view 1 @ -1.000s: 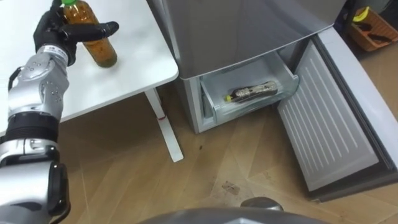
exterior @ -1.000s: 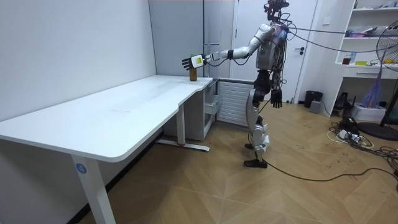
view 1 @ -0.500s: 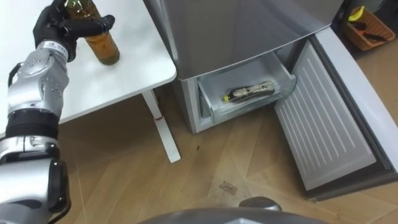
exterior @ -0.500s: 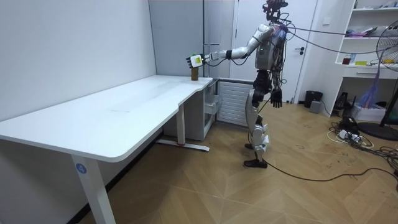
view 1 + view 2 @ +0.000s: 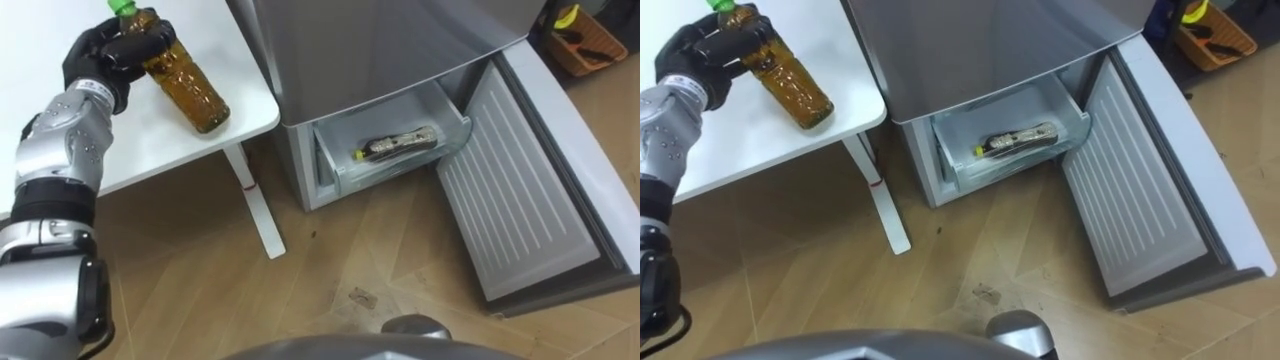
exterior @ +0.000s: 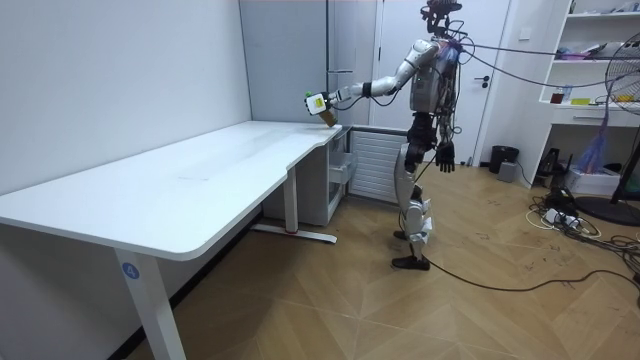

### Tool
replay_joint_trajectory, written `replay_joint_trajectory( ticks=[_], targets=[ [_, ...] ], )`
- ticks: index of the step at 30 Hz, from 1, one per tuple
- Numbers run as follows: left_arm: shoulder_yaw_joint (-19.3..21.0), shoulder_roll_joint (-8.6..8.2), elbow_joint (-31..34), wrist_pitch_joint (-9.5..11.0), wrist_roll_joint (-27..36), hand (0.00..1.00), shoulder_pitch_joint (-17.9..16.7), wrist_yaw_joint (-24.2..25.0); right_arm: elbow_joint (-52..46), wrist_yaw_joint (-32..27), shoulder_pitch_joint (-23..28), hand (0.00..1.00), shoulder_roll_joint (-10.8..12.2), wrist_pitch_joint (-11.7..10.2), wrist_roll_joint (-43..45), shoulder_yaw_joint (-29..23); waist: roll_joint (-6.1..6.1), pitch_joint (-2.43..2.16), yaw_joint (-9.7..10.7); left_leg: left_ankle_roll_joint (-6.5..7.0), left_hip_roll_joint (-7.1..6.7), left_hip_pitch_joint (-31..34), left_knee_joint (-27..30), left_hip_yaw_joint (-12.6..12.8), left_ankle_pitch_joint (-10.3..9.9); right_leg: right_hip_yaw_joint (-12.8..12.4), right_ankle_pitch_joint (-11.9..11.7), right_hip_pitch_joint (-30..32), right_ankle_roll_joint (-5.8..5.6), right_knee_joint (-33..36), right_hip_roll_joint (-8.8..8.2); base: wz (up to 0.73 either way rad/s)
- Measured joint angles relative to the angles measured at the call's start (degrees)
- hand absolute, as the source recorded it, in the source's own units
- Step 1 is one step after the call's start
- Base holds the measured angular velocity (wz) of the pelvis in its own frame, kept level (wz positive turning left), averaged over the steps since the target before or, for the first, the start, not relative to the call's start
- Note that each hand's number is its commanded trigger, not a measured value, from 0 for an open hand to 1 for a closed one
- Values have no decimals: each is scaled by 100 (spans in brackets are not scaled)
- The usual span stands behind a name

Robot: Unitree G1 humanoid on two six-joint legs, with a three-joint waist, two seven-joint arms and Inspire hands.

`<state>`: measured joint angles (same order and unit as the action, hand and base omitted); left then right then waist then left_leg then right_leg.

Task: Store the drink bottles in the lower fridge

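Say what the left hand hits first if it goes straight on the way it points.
Nothing close, it seems. The left hand, shut on the tilted bottle, points out over the white table; that line looks free to the picture's edge. Depth is unclear.

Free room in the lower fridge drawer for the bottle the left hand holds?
The drawer is crowded only across its middle, where one lying bottle rests. Bare strips: between it and the front wall, and behind it. The open door flanks the drawer's right. The left hand grips the brown bottle.
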<state>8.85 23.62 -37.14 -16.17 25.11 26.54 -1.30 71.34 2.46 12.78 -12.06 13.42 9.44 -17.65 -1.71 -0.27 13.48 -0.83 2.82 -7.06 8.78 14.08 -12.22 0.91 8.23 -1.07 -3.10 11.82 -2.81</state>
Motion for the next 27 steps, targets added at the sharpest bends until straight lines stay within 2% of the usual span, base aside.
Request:
replay_joint_trajectory(
  ticks=[12, 19, 21, 23, 27],
  targets=[
    [5, 5, 58, -4, -22, 100, 5, -365, -240, -104, 4, 0, 20, 41, 19, -123, 2, -13, -5, 3, 5, 61, 45, -43, -9, 22, 0, 20, 0, 58, -3, 0],
    [4, 5, 690, -3, -82, 100, 5, -478, -506, -28, -52, 0, 51, -17, 21, -92, 1, -21, -248, 4, 10, 64, 74, -76, -9, 46, -1, 6, 2, 54, -3, 2],
    [0, 4, 919, -4, -77, 100, 4, -476, -505, -30, -114, 0, 66, -14, 12, 2, -6, -27, -275, 4, 10, 108, 98, -176, -10, 103, -1, -4, 2, 47, -11, 18],
    [-9, 3, 1221, -5, -72, 100, 2, -489, -484, -39, -227, 0, 100, -8, 6, 80, -38, -40, -296, 4, 10, 225, 161, -316, -10, 196, -9, -3, 13, -3, -18, 28],
    [-50, -20, 1712, -5, -111, 100, 1, -609, -444, -92, -443, 0, 102, -35, -4, 306, -147, -26, -412, 0, 28, 255, 182, -362, -8, 315, -9, -18, 14, -4, -14, 12]
  ],
)
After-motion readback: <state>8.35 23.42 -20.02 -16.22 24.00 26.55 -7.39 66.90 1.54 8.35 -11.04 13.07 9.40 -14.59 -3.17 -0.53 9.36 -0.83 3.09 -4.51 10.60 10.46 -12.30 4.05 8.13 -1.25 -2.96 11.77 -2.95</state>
